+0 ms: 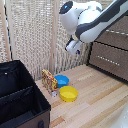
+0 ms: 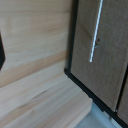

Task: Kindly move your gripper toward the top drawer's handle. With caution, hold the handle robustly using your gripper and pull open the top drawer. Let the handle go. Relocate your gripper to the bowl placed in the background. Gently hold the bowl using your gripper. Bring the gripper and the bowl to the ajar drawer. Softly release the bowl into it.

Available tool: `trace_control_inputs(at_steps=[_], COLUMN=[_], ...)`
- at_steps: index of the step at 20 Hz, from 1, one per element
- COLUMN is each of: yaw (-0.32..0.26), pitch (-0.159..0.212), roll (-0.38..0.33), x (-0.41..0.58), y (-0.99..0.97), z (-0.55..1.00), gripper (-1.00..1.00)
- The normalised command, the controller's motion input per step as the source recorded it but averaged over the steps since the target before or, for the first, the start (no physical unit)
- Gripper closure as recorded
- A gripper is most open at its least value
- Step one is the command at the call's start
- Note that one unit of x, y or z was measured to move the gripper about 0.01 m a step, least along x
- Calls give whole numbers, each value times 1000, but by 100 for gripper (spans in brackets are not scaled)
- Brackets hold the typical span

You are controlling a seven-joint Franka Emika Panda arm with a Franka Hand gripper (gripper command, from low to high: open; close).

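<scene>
The grey-brown dresser stands at the exterior view's right. Its top drawer (image 1: 119, 37) is shut and partly hidden behind my arm, and the pale bar handle (image 1: 118, 32) shows on its front. The blue bowl (image 1: 62, 80) sits on the wooden table top behind the yellow bowl (image 1: 68, 93). My gripper (image 1: 75, 49) hangs in the air to the left of the dresser, well above the bowls, holding nothing. The wrist view shows a shut drawer front (image 2: 102, 60) with a pale bar handle (image 2: 95, 32); I cannot tell which drawer it is. One dark finger (image 2: 1, 50) shows at that picture's edge, so the fingers stand apart.
A lower drawer (image 1: 107, 62) with its own bar sits under the top one. A colourful box (image 1: 49, 80) stands beside the blue bowl. A large black bin (image 1: 20, 97) fills the exterior view's left. A pale slatted wall (image 1: 35, 35) runs behind.
</scene>
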Motion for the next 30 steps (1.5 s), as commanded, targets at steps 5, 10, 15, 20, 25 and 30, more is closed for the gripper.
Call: trace_control_inputs(at_steps=[5,10,15,20,25,30], yaw=[71,105,110,82,70,63], pitch=[2,-4,-8,-38,-71,-87], roll=[-375,-375,-374,-310,-190,-135], x=[0,0,0,-71,-178,-162], y=[-170,-195,-167,-429,-679,-770], z=[0,0,0,38,285,373], gripper=[-100,-100,-100,-100,-100,-100])
